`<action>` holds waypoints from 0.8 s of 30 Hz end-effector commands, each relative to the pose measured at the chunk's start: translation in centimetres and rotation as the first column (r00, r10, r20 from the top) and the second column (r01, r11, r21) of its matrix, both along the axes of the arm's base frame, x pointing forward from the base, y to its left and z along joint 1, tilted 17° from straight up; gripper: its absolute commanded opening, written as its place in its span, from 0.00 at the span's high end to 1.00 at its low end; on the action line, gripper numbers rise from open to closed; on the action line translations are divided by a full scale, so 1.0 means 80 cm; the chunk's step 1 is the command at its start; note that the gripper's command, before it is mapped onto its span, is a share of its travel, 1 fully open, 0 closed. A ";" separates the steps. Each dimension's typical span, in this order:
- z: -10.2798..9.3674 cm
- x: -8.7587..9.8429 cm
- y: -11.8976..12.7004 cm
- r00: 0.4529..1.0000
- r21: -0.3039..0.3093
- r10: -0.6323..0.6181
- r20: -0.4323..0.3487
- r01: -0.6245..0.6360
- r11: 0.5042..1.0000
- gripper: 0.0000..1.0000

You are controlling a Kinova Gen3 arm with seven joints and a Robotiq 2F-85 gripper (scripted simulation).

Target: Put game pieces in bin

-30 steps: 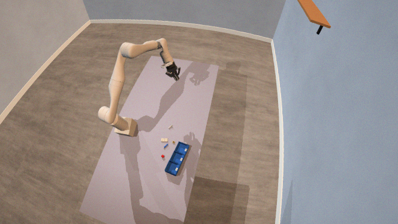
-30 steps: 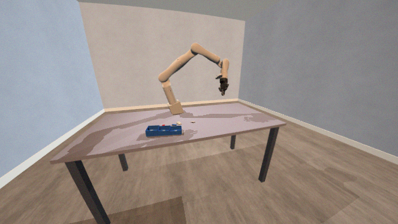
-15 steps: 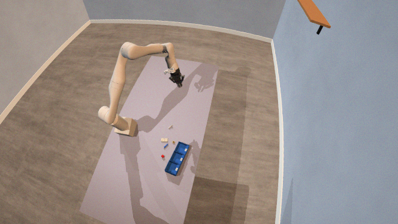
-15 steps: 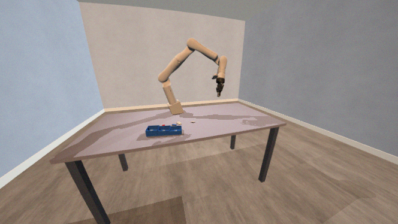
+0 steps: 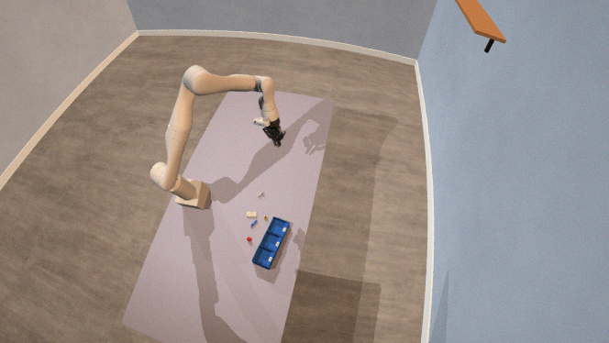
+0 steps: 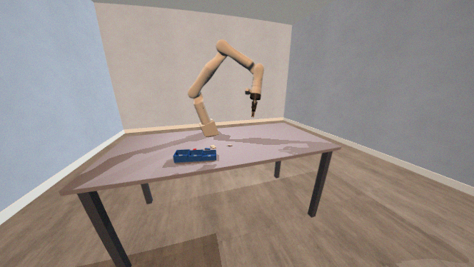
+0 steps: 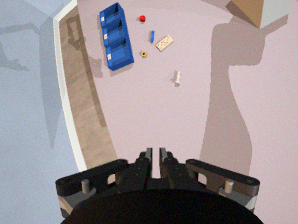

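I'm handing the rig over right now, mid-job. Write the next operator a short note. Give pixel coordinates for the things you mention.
Gripper (image 5: 277, 144) (image 6: 253, 116) (image 7: 155, 155): nearly shut, empty, raised above the table.
Job's things: cream dotted block (image 5: 251, 214) (image 6: 213, 146) (image 7: 164, 43), white piece (image 5: 260, 194) (image 6: 230, 145) (image 7: 177, 78), red piece (image 5: 249, 239) (image 6: 194, 149) (image 7: 142, 19), blue piece (image 5: 253, 224) (image 6: 207, 148) (image 7: 152, 36) and yellowish piece (image 5: 264, 217) (image 7: 142, 55), all outside the blue bins (image 5: 261, 266) (image 6: 194, 159) (image 7: 121, 65).
Done: no piece visibly binned.
Left: identify game pieces and bin B (labels unreadable), bin them, withdraw.

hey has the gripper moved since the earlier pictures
Yes, the gripper has moved: in the top view, it is nearer the blue bins.
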State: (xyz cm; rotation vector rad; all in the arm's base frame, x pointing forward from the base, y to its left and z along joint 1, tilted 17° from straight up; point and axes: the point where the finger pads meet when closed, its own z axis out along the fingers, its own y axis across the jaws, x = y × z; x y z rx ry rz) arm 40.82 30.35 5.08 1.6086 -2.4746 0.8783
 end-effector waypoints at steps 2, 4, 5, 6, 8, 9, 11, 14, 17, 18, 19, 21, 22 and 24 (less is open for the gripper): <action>0.015 0.013 -0.034 0.999 0.017 -0.040 0.009 0.040 0.999 0.91; 0.018 0.014 -0.044 0.996 0.035 -0.087 0.017 0.086 0.996 0.91; 0.020 0.016 -0.054 0.991 0.054 -0.133 0.023 0.131 0.990 0.91; 0.022 0.017 -0.064 0.983 0.072 -0.179 0.029 0.176 0.982 0.91; 0.027 0.019 -0.084 0.982 0.076 -0.188 0.030 0.185 0.980 0.91; 0.027 0.019 -0.086 0.982 0.076 -0.188 0.030 0.185 0.980 0.91; 0.029 0.019 -0.096 0.972 0.094 -0.233 0.036 0.229 0.969 0.91; 0.031 0.019 -0.106 0.960 0.112 -0.279 0.040 0.273 0.956 0.91; 0.037 0.019 -0.137 0.941 0.135 -0.334 0.045 0.326 0.936 0.91; 0.038 0.019 -0.137 0.941 0.135 -0.334 0.045 0.326 0.936 0.91; 0.040 0.018 -0.147 0.924 0.153 -0.378 0.048 0.368 0.917 0.91; 0.044 0.016 -0.168 0.884 0.188 -0.464 0.053 0.448 0.874 0.91; 0.046 0.015 -0.178 0.878 0.194 -0.476 0.053 0.459 0.867 0.91; 0.047 0.013 -0.187 0.878 0.194 -0.476 0.053 0.459 0.867 0.91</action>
